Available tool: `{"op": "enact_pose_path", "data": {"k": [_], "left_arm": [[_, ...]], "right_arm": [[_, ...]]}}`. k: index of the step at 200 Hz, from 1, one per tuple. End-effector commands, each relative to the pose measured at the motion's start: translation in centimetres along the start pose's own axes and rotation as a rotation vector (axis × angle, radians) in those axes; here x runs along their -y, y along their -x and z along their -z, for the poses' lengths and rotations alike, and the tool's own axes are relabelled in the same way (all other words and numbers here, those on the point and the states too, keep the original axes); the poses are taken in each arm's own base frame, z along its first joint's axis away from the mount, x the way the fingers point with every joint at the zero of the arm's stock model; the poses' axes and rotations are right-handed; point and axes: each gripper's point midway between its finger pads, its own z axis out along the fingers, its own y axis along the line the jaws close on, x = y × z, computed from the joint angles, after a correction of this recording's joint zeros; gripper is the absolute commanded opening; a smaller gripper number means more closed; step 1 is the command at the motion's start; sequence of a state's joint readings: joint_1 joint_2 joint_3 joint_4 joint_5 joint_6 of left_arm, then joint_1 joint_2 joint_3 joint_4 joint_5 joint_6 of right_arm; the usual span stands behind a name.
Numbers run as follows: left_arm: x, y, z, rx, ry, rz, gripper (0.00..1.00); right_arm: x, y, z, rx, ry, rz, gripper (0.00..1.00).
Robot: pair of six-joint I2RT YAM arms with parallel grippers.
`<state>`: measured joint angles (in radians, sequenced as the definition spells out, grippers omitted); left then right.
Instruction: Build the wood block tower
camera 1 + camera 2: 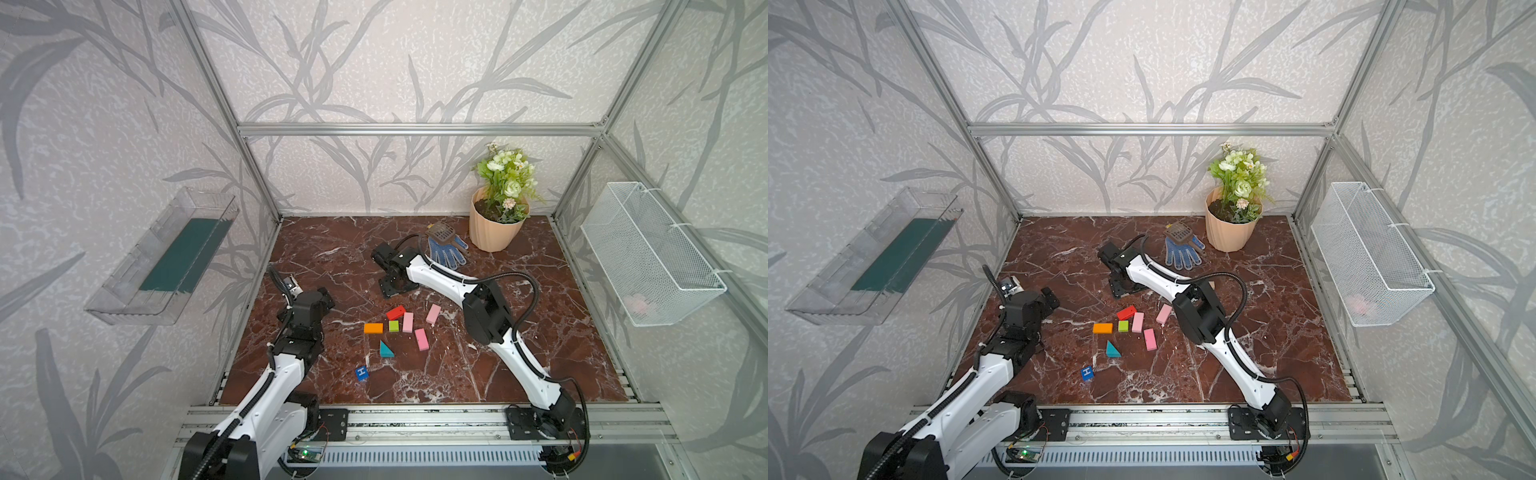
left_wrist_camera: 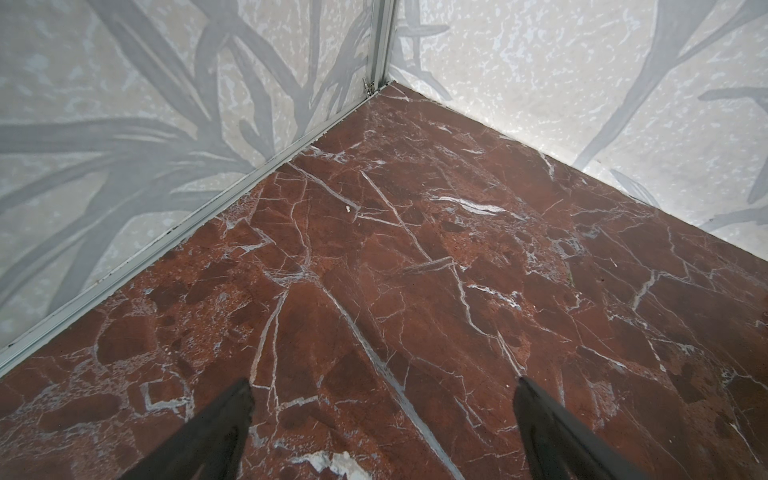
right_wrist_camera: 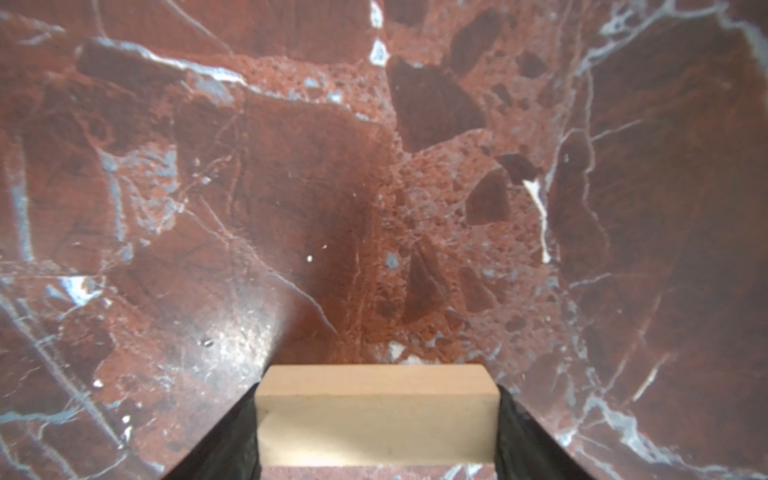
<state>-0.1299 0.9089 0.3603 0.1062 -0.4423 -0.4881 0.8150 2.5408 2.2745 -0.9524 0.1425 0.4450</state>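
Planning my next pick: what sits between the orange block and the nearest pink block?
The lime cube, close to the orange block and that pink block; both top views show it.

peach flowerpot (image 1: 494, 235) | blue glove (image 1: 449, 252), near pot | wire basket (image 1: 648, 249), right wall

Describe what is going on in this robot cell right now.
The right gripper grips a tan bar close to the marble table. The left gripper hangs open over bare table, holding nothing. A red block, orange block, lime cube, three pink blocks, teal wedge and blue H cube lie loose mid-table; nothing is stacked yet.
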Motion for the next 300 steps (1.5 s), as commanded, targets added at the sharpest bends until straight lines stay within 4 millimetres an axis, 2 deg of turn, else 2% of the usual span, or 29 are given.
{"op": "enact_pose_path", "data": {"k": [1, 19, 36, 53, 70, 83, 99, 123, 128, 140, 148, 167, 172, 176, 209, 233, 256, 300], "left_arm": [[0.9, 1.3, 0.0, 0.021, -0.017, 0.002, 0.99], [1.3, 0.6, -0.2, -0.032, -0.033, 0.022, 0.99], [2.9, 0.5, 0.4, -0.104, -0.103, 0.097, 0.99], [4.6, 3.2, 2.4, -0.112, -0.175, 0.138, 0.97], [5.0, 5.9, 4.9, -0.084, -0.220, 0.177, 0.98], [6.0, 6.3, 6.0, -0.070, -0.313, 0.218, 0.98], [7.0, 5.2, 6.2, -0.079, -0.401, 0.228, 0.98], [8.3, 1.9, 4.6, -0.106, -0.479, 0.217, 0.99], [8.8, 1.8, 4.4, -0.128, -0.496, 0.231, 0.99], [12.2, 1.6, 5.3, -0.181, -0.626, 0.112, 0.95], [13.4, 0.7, 5.5, -0.231, -0.633, 0.044, 0.95], [17.4, -0.9, 6.9, -0.267, -0.803, -0.014, 0.96], [18.3, -1.3, 7.4, -0.272, -0.852, -0.025, 0.96], [19.0, -1.6, 7.8, -0.276, -0.887, -0.037, 0.96], [23.7, -4.0, 10.5, -0.347, -1.073, -0.145, 0.97], [25.2, -5.8, 10.7, -0.401, -1.088, -0.209, 0.96], [25.6, -6.4, 10.5, -0.417, -1.081, -0.217, 0.96], [25.5, -6.5, 10.3, -0.427, -1.061, -0.229, 0.96]], "right_arm": [[1.0, -1.1, 0.5, -0.027, -0.054, 0.000, 0.70], [1.4, -1.0, 1.8, 0.001, -0.052, -0.005, 0.70], [1.8, -1.2, 3.1, 0.036, -0.046, -0.010, 0.69], [2.5, -1.5, 4.4, 0.065, -0.042, -0.018, 0.69], [3.6, -1.9, 6.0, 0.095, -0.057, -0.029, 0.68], [4.8, -2.5, 7.0, 0.115, -0.072, -0.042, 0.67], [6.7, -3.5, 7.8, 0.130, -0.088, -0.083, 0.66], [10.2, -5.3, 8.5, 0.153, -0.088, -0.174, 0.60], [11.1, -5.6, 8.7, 0.161, -0.098, -0.194, 0.60], [13.3, -6.5, 9.2, 0.174, -0.123, -0.247, 0.60], [14.5, -6.9, 9.6, 0.184, -0.127, -0.275, 0.59], [17.6, -8.1, 10.2, 0.201, -0.157, -0.337, 0.60], [18.3, -8.5, 9.9, 0.195, -0.166, -0.351, 0.60], [18.7, -8.4, 10.6, 0.218, -0.159, -0.365, 0.60], [22.3, -9.9, 10.2, 0.238, -0.182, -0.414, 0.60], [24.1, -10.4, 10.3, 0.236, -0.234, -0.411, 0.60], [24.4, -10.6, 9.6, 0.233, -0.237, -0.415, 0.60], [23.3, -10.2, 7.4, 0.230, -0.169, -0.380, 0.60]]}}
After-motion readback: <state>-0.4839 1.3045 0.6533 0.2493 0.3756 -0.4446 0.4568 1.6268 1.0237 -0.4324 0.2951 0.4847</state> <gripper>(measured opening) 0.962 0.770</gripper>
